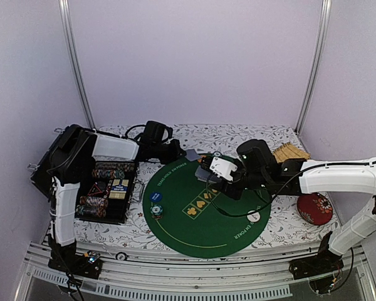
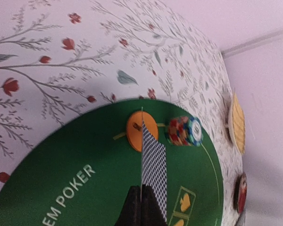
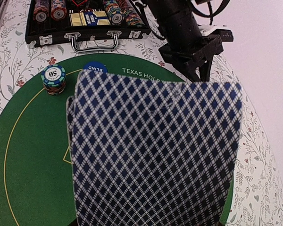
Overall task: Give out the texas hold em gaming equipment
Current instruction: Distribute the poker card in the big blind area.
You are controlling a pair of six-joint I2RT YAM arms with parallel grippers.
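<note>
My left gripper (image 1: 183, 153) is shut on one card with a grey-blue back (image 2: 154, 162), held edge-on above the far part of the green mat (image 1: 194, 235). My right gripper (image 1: 208, 173) holds a pack of cards (image 3: 155, 150) that fills the right wrist view and hides its fingers. On the mat lie a blue disc (image 1: 155, 196) beside a chip stack (image 1: 156, 210) and a white disc (image 1: 254, 217). The left wrist view shows an orange disc (image 2: 137, 131) next to another chip stack (image 2: 184, 131).
An open black case (image 1: 106, 188) with rows of chips and a card deck stands left of the mat. A red round dish (image 1: 314, 208) sits at the right. A yellowish wooden piece (image 1: 291, 152) lies at the back right. The two grippers are close together over the mat.
</note>
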